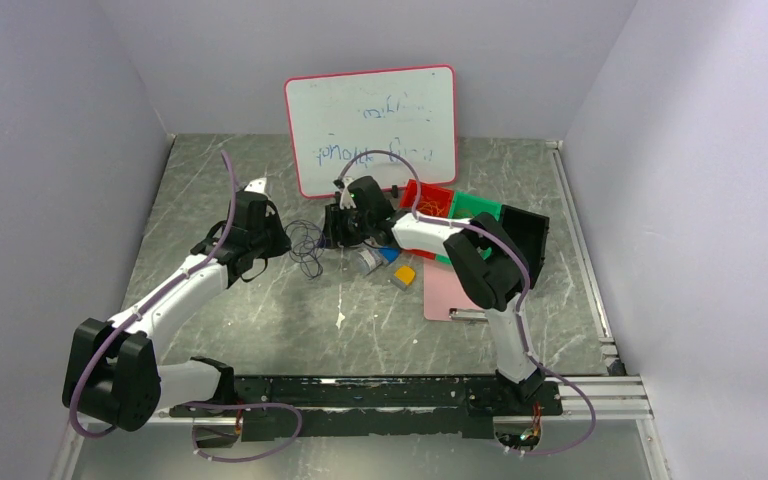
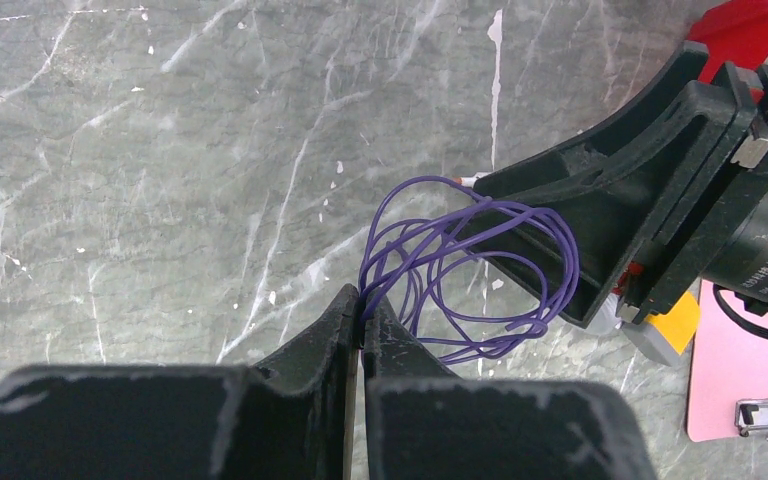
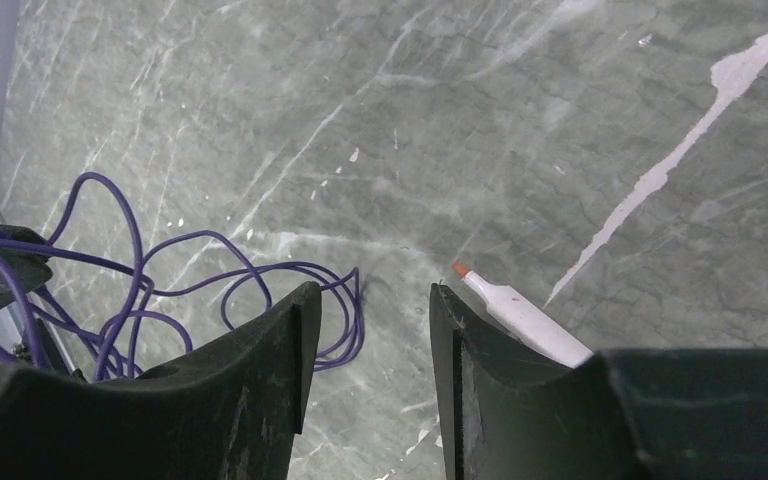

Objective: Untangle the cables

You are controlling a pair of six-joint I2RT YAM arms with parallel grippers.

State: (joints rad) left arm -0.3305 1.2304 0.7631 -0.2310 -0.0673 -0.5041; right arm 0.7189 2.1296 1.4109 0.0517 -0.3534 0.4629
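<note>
The cables (image 1: 305, 243) hang from the left gripper at centre frame in the top view, between the two grippers. Only purple strands in loose loops are visible.

Left gripper (image 2: 362, 312): fingers pressed together, pinching several strands at the near edge of the tangle. From this pinch the loops fan toward the upper right of the left wrist view, up to the right gripper.

Right gripper (image 3: 372, 292): fingers spread, holding nothing. In the right wrist view the tangle lies to the lower left, and its nearest loop runs just beside the left finger. Whether any strand sits inside the gap cannot be determined. The left wrist view shows loops crossing over one right finger.

The long axis of the tangle runs gripper to gripper, so the likely next step is a grasp on the far loops.

Obstructions: a marker (image 3: 525, 318) lies just beside the right finger, and a clipboard (image 2: 740, 360) lies beyond at lower right.
</note>
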